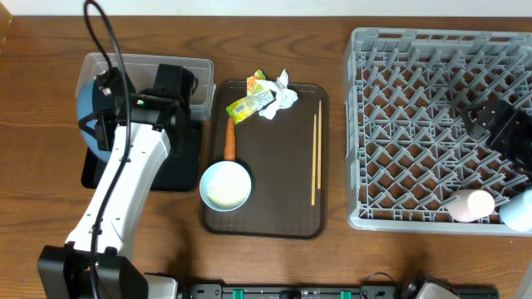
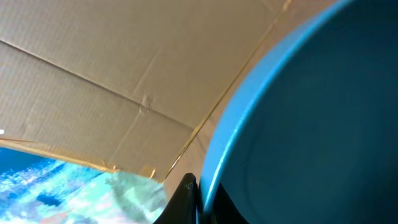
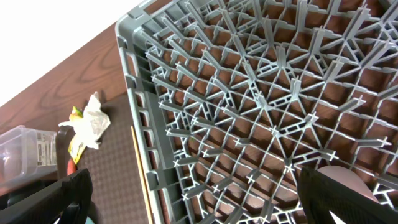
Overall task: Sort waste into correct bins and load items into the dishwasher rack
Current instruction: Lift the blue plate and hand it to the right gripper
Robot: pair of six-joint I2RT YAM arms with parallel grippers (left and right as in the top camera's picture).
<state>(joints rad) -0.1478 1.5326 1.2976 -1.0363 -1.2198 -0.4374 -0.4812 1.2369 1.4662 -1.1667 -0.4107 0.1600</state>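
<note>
My left gripper (image 2: 198, 194) is shut on the rim of the large dark blue dish (image 2: 311, 124) and holds it tilted on edge above the clear tub (image 1: 199, 71) and the black tray (image 1: 184, 170); in the overhead view the dish (image 1: 86, 116) shows at the far left. The wrapper (image 1: 249, 104), tissue (image 1: 283, 95), carrot (image 1: 229, 138), white bowl (image 1: 225, 184) with rice and chopsticks (image 1: 315, 158) lie on the brown serving tray. My right gripper (image 3: 208, 199) is wide open and empty over the grey rack (image 1: 416, 124). No brown food lump shows.
The brown serving tray (image 1: 283, 208) lies in the middle between the bins and the rack. Two small cups, one pink (image 1: 470, 204) and one blue (image 1: 519, 213), lie in the rack's front right corner. Cardboard (image 2: 93, 81) shows behind the dish in the left wrist view.
</note>
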